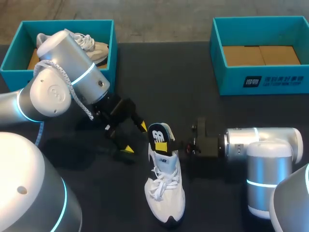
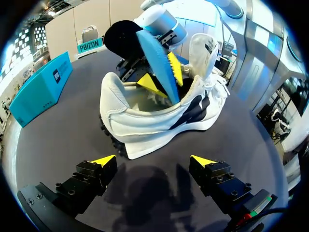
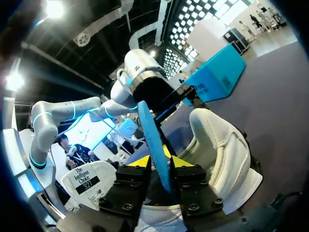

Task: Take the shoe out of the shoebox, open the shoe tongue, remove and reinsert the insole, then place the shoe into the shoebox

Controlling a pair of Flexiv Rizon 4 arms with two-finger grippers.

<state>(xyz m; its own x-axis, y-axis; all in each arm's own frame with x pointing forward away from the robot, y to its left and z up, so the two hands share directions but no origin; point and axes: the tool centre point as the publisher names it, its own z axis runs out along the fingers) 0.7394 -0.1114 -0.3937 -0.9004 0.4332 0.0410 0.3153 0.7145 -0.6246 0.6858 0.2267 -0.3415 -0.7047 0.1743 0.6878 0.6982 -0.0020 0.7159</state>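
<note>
Jaws of the right gripper gripped the insole upright in the shoe on the table, apparently for extraction or refitting, while the left gripper stood open, empty, beside it.

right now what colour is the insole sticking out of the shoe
The insole is blue on one face, black on the other; clearest in the left wrist view.

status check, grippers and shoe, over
Right gripper shut on insole, upright, lower end in shoe. Left gripper open, off the heel. Shoe on table. Nothing blocking.
</note>
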